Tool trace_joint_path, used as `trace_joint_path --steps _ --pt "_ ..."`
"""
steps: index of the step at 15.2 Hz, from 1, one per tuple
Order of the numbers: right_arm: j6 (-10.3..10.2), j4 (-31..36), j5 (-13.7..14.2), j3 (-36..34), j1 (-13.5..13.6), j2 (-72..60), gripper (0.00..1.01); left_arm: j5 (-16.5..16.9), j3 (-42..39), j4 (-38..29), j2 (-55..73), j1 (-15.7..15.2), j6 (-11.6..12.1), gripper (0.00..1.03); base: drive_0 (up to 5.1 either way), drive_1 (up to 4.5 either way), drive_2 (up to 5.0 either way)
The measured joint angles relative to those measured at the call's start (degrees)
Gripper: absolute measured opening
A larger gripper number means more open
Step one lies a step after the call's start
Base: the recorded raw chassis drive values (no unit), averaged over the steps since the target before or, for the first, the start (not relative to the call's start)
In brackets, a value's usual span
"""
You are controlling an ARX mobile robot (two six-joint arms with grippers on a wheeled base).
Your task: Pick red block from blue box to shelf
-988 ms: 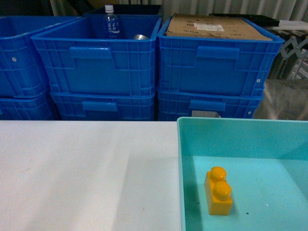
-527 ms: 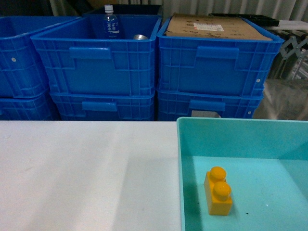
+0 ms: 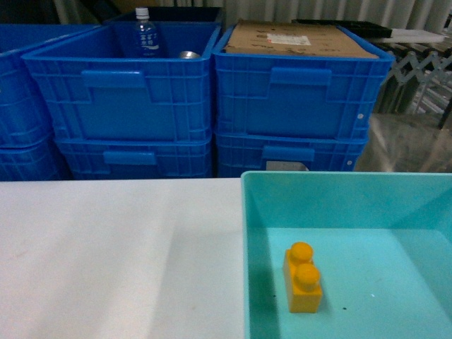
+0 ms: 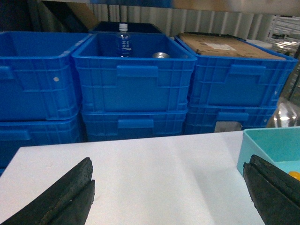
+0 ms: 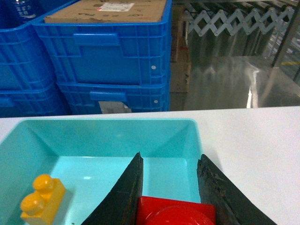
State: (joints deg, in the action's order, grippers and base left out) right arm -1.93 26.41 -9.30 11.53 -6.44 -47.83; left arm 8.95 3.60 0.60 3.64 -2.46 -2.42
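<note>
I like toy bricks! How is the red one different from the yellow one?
The red block is red; the yellow brick is yellow-orange. The red block shows one round stud; the yellow brick has two. The red block sits between the right gripper's fingers; the yellow brick lies free on the blue box's floor. Both are glossy plastic.

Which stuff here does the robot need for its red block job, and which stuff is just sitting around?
Needed: red block, held between the right gripper fingers; blue box.

Just sitting around: yellow brick in the box, dark blue crates, water bottle, cardboard, white table, open left gripper.
</note>
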Motion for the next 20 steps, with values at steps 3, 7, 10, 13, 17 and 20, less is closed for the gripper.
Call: trace_joint_path --steps 3,7,10,13,17,20 --pt "0.02 -0.02 0.07 -0.02 -0.02 0.0 0.29 0.07 0.0 0.04 0.0 0.0 0.0 0.98 -1.6 -1.58 -1.6" --pt "0.02 -0.04 0.07 -0.02 -0.02 0.0 0.29 0.07 -0.02 0.02 0.0 0.0 0.0 0.98 -1.6 -1.59 -1.6" --pt "0.02 -0.07 0.07 -0.04 -0.02 0.0 0.29 0.07 -0.02 -0.04 0.0 0.0 0.0 0.98 -0.2 -3.04 -1.8" --pt "0.02 -0.24 0.04 -0.04 -0.02 -0.04 0.29 -0.04 -0.02 0.0 0.0 0.0 -0.13 0.98 1.3 -4.49 -2.0" --pt "0.02 -0.04 0.17 -0.04 -0.04 0.2 0.29 0.11 0.0 0.0 0.0 0.0 -0.13 0.98 -1.6 -1.59 -1.6" --pt "0.02 -0.02 0.15 -0.04 0.0 0.2 0.29 0.07 -0.02 0.02 0.0 0.0 -0.13 0.98 -1.7 -1.66 -1.7"
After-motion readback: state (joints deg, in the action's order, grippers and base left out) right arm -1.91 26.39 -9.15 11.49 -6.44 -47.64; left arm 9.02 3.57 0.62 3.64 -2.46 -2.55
